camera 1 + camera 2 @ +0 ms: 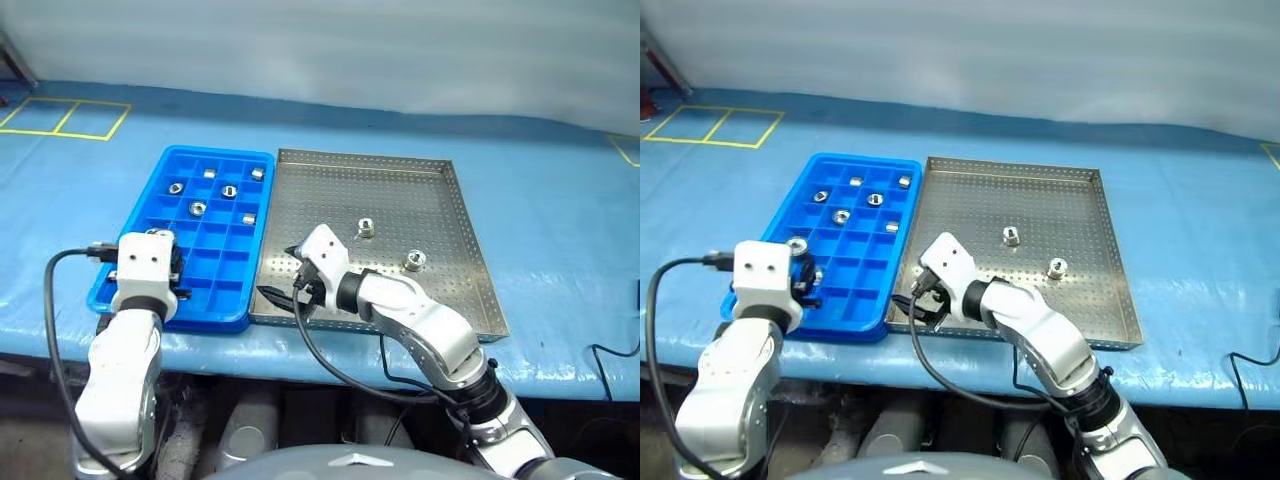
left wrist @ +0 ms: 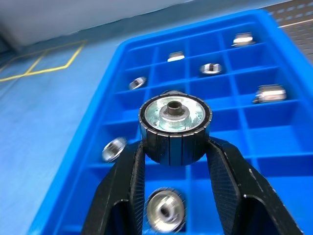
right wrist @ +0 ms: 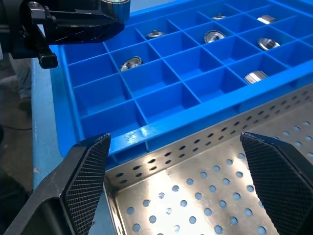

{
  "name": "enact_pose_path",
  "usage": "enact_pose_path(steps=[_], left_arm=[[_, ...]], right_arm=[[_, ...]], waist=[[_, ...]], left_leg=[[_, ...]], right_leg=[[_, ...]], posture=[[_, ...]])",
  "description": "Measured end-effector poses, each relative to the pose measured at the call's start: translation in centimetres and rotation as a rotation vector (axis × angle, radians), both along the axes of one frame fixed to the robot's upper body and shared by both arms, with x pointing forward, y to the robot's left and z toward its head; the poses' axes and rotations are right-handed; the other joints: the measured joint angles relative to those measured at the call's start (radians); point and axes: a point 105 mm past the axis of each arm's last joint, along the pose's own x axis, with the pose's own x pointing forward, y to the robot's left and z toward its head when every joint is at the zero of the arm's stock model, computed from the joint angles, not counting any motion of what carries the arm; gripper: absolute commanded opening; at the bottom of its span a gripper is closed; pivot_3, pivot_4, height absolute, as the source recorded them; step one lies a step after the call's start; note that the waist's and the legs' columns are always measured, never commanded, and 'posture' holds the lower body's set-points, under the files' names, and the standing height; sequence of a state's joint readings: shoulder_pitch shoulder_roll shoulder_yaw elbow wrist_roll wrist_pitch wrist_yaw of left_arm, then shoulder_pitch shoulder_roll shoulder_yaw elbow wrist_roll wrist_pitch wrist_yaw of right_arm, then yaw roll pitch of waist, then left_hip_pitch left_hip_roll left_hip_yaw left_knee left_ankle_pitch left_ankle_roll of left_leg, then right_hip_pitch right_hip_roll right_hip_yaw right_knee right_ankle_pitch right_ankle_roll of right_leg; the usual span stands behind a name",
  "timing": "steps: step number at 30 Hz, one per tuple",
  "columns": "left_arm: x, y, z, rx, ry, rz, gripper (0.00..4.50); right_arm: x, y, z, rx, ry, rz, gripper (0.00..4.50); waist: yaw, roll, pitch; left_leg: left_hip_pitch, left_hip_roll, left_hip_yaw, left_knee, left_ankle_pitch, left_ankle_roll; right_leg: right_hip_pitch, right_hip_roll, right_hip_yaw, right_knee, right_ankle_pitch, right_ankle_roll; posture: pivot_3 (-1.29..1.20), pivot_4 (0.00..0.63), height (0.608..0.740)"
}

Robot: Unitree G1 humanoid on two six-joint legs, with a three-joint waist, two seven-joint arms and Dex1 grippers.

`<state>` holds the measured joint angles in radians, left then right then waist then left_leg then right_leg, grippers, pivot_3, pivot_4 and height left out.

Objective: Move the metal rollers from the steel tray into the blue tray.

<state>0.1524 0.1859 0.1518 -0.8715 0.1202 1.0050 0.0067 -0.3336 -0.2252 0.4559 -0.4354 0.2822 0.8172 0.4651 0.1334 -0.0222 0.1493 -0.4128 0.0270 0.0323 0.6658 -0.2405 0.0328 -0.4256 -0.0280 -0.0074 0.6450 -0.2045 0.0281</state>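
My left gripper [image 2: 175, 143] is shut on a metal roller [image 2: 175, 125], a ribbed silver ring, and holds it over the near left part of the blue tray [image 1: 225, 275]. Several more rollers [image 1: 197, 208] lie in the blue tray's far compartments. Two rollers [image 1: 366, 228] [image 1: 414, 260] rest on the perforated floor of the steel tray [image 1: 400, 190]. My right gripper [image 3: 176, 161] stands open and holds nothing. It hangs over the steel tray's near left corner, pointing toward the blue tray.
The two trays lie side by side on a blue table cover, the blue one on the left. Yellow tape lines [image 1: 60, 118] mark the cover at the far left. A black cable [image 1: 52, 300] loops beside my left arm near the table's front edge.
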Motion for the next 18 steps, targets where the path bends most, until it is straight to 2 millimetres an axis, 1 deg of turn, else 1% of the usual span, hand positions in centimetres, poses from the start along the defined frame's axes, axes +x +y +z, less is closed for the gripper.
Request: enact_pose_path(steps=[4, 8, 10, 12, 16, 18], left_arm=[[-1.3, 1.3, -1.1, 0.013, 0.046, 0.098, 1.55], [-1.9, 1.8, -1.8, -0.004, 0.064, 0.157, 1.55], [-2.0, 2.0, -1.8, 0.001, 0.064, 0.17, 1.55], [-1.8, 2.1, -1.8, -0.011, 0.058, 0.183, 2.29], [-0.7, 1.8, -1.8, -0.011, 0.053, 0.158, 3.63], [0.2, 1.4, -1.1, -0.009, 0.027, 0.128, 4.3]], right_arm=[[-0.3, 0.3, -0.2, -0.003, 0.01, 0.028, 4.5], [-0.4, 0.3, -0.3, -0.005, 0.013, 0.032, 4.5], [-0.4, 0.3, -0.4, -0.005, 0.018, 0.027, 4.5], [-0.4, 0.0, -0.7, -0.007, 0.026, 0.012, 4.5], [-0.7, -0.5, -1.3, -0.014, 0.056, -0.021, 4.5], [-0.6, -1.1, -1.4, -0.011, 0.063, -0.052, 4.5]], waist=[[0.027, 0.0, 0.0], [0.047, 0.0, 0.0], [0.051, 0.0, 0.0], [0.052, 0.0, 0.0], [0.05, 0.0, 0.0], [0.048, 0.0, 0.0]], left_leg=[[-0.001, 0.0, -0.002, 0.0, 0.0, 0.0], [-0.001, 0.0, -0.002, 0.0, 0.0, 0.0], [-0.001, 0.0, -0.002, -0.001, 0.0, -0.001], [-0.001, 0.001, -0.002, -0.001, 0.0, -0.001], [-0.002, 0.001, -0.003, -0.001, 0.0, -0.001], [-0.003, 0.0, -0.002, -0.001, 0.0, -0.001]], right_leg=[[0.0, 0.0, -0.002, 0.0, -0.001, -0.001], [-0.001, -0.001, -0.003, -0.001, -0.001, -0.001], [-0.001, -0.001, -0.004, 0.0, -0.001, -0.002], [-0.001, -0.001, -0.004, 0.0, -0.001, -0.002], [-0.001, -0.001, -0.005, 0.0, -0.002, -0.003], [-0.001, -0.001, -0.005, -0.001, -0.002, -0.003]], posture=[[0.4, 0.15, 0.74], [0.38, 0.15, 0.74], [0.37, 0.15, 0.74], [0.35, 0.15, 0.74], [0.3, 0.15, 0.74], [0.28, 0.15, 0.74]])
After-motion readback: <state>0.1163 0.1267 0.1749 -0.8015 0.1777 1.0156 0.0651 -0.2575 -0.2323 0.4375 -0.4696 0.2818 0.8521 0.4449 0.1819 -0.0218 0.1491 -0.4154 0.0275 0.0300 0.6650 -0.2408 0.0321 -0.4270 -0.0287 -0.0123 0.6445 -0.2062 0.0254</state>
